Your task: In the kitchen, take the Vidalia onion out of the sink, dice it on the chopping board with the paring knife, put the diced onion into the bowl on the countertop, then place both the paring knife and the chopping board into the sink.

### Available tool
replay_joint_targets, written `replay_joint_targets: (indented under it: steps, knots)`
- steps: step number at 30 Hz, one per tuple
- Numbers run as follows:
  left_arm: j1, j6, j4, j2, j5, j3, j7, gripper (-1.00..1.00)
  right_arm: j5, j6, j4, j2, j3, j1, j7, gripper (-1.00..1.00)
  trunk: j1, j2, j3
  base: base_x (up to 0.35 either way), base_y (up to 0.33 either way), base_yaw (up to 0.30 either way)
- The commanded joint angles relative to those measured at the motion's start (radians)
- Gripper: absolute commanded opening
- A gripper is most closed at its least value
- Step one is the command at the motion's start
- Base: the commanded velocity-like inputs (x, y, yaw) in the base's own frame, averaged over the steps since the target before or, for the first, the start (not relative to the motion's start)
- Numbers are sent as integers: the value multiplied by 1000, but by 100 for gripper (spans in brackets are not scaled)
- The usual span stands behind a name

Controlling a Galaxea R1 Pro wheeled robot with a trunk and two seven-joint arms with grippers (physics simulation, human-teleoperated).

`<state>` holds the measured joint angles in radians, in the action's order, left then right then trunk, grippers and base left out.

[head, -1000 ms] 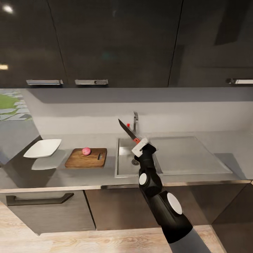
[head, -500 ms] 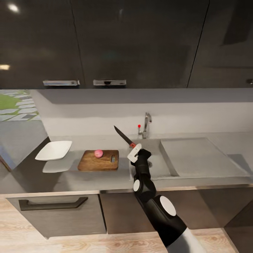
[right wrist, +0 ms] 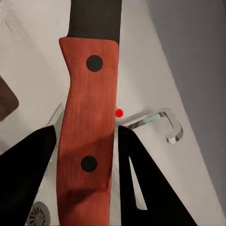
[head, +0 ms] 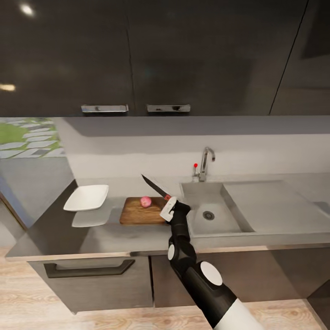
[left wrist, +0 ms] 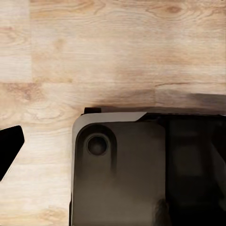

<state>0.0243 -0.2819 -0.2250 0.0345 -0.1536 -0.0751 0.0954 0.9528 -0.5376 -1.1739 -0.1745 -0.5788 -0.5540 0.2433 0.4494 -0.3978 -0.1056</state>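
— One arm shows over the bench [head: 91, 229]: the right gripper [head: 167, 208] is clamped on the red handle of the paring knife [head: 155, 187], blade pointing up toward ten o'clock in the head view.

— How do the fingers [right wrist: 28, 179] sit on it?

— In the right wrist view the two dark fingers press the handle of the paring knife [right wrist: 89, 127] from both sides, narrow, with the dark blade running out ahead of them. Behind the handle, the chrome tap [right wrist: 160, 122] and its small red knob show.

— And the Vidalia onion [head: 145, 201]?

— On the chopping board [head: 140, 212], toward its far edge, whole and round. The knife tip hangs above the board's far side, just at twelve o'clock from the onion, apart from it. The gripper is over the board's right end.

— The other things?

— The bowl [head: 87, 198] stands at nine o'clock from the board, near it but not touching. The sink [head: 215, 220] lies at three o'clock from the board, its round drain showing, the drainboard beyond it to the right, the tap [head: 205, 162] at its far rim.

— The left gripper?

— One dark finger [left wrist: 8, 148] edges into the left wrist view above the wooden floor [left wrist: 113, 52] and the robot's dark base [left wrist: 141, 174]; whether that gripper is wide or closed cannot be told.
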Motion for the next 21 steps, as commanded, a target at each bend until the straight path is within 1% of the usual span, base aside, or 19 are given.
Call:
replay_joint_targets:
  steps: [1, 5, 8, 13, 17, 21]
  knots:
    - [1, -3, 1, 1, -10, -8, 3, 100, 6, -9, 1, 0, -3, -1, 2, -100, 1, -2, -2, 0, 298, 0]
    - [1, -3, 1, 1, -10, -8, 3, 100, 4, -8, 3, 0, -4, -1, 3, -100, 1, -2, -2, 23, 297, 0]
    - [1, -3, 1, 1, -10, -8, 3, 100, 3, -8, 3, 0, -3, -1, 4, -100, 1, -2, -2, 138, 261, 0]
    - [1, -3, 1, 1, -10, -8, 3, 100, 2, -8, 9, 0, -3, -1, 4, -100, 1, -2, -2, 214, 216, 0]
    - [1, -3, 1, 1, -10, -8, 3, 100, 1, -7, 35, 0, -3, -1, 3, -100, 1, -2, -2, 237, 202, 0]
    - [1, -3, 1, 1, -10, -8, 3, 100, 1, -6, 61, 0, -3, -1, 2, -100, 1, -2, -2, 244, 109, 0]
